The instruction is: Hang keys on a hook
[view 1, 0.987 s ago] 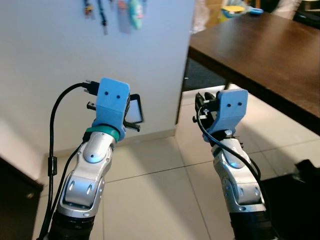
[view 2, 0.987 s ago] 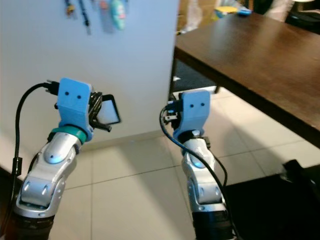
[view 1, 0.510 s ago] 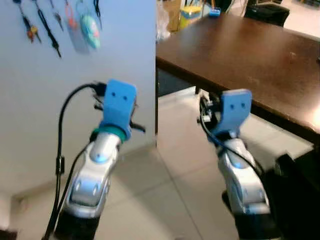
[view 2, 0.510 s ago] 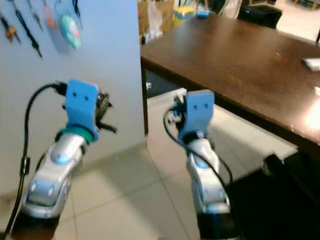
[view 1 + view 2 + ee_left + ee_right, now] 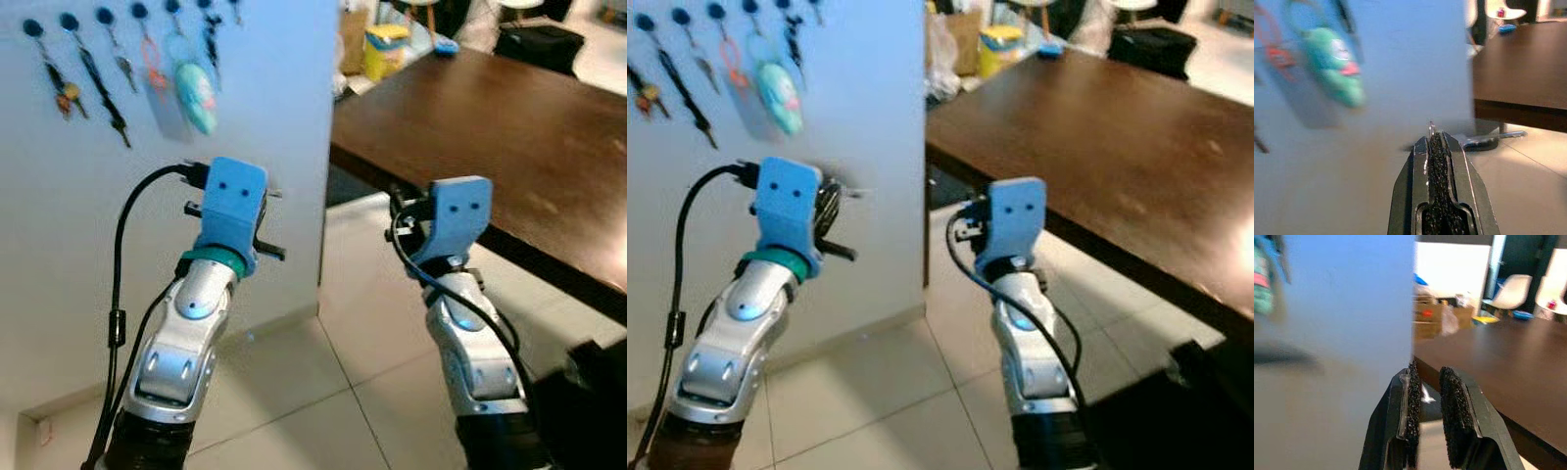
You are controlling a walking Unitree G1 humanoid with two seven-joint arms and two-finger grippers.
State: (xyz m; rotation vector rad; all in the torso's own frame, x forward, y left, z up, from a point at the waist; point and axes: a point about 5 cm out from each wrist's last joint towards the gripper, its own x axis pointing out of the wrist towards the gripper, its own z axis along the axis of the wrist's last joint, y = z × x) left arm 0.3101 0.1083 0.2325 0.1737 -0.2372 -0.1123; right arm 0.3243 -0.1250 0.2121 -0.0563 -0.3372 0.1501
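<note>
The robot stands before a white wall [image 5: 147, 255] with both arms raised, so the step in hand looks like the approach to the hooks. A row of dark hooks [image 5: 103, 16] runs along the wall's top edge, near its right corner, and several already carry keys [image 5: 110, 93] and a teal fob [image 5: 198, 98].

The left gripper [image 5: 1436, 142] is raised toward the wall, below the fob. Its pads are pressed together, and a thin sliver of metal [image 5: 1431, 128] pokes out at their tip. Whether that is the key ring to be hung cannot be told; no loose keys can be made out elsewhere.

The right gripper [image 5: 1426, 377] hovers beside the wall's corner, in front of the dark table [image 5: 490, 117], its pads slightly apart with nothing between them.

The next move probably calls for lifting the left gripper well up to a free hook, then lining the ring over its tip before letting go.
</note>
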